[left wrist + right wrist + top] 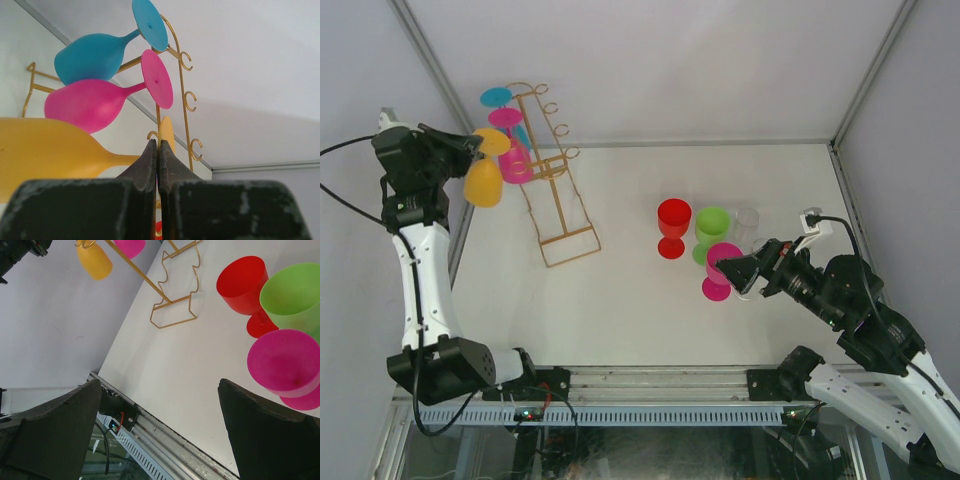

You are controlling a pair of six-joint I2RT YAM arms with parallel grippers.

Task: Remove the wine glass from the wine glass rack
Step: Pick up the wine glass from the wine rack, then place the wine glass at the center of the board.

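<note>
The gold wire wine glass rack stands at the back left. On its left hooks hang a blue wine glass and a pink one. My left gripper is shut, its tips right at a yellow glass's stem close to the foot. The stem is held between the tips. My right gripper is open and holds nothing, high above the table.
On the table right of centre stand a red glass, a green glass, a pink glass and a clear glass. A white plug with its cable is fixed to the right arm's wrist.
</note>
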